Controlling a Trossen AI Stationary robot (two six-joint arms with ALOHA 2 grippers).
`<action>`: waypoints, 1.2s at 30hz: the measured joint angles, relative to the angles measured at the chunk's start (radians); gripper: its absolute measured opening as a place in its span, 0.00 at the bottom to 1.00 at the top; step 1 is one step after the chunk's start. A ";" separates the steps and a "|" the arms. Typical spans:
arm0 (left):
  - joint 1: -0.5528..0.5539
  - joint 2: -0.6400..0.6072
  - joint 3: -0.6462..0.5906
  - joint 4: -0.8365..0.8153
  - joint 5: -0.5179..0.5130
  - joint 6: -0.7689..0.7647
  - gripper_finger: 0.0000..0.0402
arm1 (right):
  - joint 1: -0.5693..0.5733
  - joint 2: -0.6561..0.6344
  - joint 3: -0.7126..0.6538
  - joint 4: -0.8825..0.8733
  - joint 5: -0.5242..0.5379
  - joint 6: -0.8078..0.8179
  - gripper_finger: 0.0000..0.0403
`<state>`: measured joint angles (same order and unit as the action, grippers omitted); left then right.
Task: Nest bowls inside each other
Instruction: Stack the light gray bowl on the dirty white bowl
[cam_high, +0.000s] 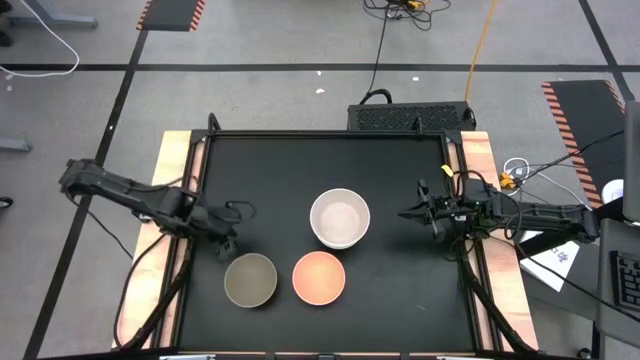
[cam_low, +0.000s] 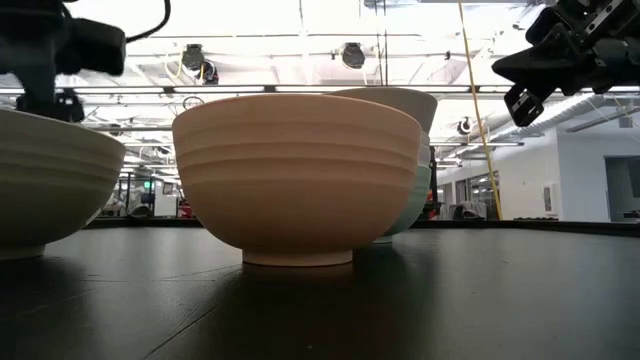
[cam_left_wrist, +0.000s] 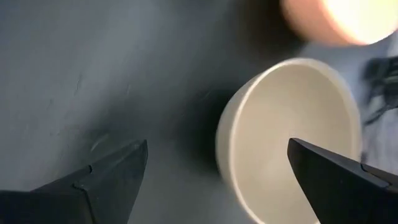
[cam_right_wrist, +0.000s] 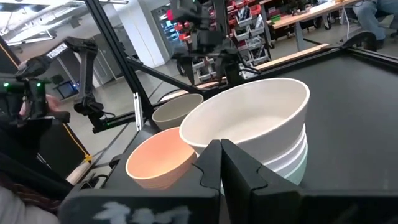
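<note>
A stack of nested bowls (cam_high: 340, 218) stands mid-table, a white bowl (cam_right_wrist: 249, 118) on top and a mint green one (cam_right_wrist: 300, 169) lowest. Near the front edge stand an olive-grey bowl (cam_high: 250, 279) and, to its right, a peach-orange bowl (cam_high: 319, 277), each alone on its base. My left gripper (cam_high: 228, 246) hangs open just beyond the olive-grey bowl's far left rim, tilted down; in its wrist view the bowl (cam_left_wrist: 292, 137) lies partly between the fingers, untouched. My right gripper (cam_high: 405, 214) is shut and held level, to the right of the stack.
Wooden rails (cam_high: 172, 200) run along the table's left and right sides. The black tabletop (cam_high: 300, 165) lies bare beyond the bowls, toward the far edge. A person (cam_right_wrist: 25, 102) shows in the room past the table's left side.
</note>
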<state>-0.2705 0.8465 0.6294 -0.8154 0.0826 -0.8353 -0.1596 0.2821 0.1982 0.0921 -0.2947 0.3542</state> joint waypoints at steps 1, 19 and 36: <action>-0.012 0.025 0.001 0.001 -0.003 -0.009 0.97 | 0.000 0.000 0.000 0.000 0.000 0.000 0.00; -0.095 0.177 0.002 0.062 -0.015 -0.069 0.97 | 0.000 0.000 0.000 0.004 0.000 0.000 0.00; -0.124 0.275 0.002 0.084 -0.068 -0.088 0.97 | 0.000 0.000 0.000 0.000 0.000 -0.004 0.00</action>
<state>-0.3950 1.1217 0.6319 -0.7317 0.0141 -0.9234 -0.1596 0.2821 0.1982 0.0925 -0.2947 0.3504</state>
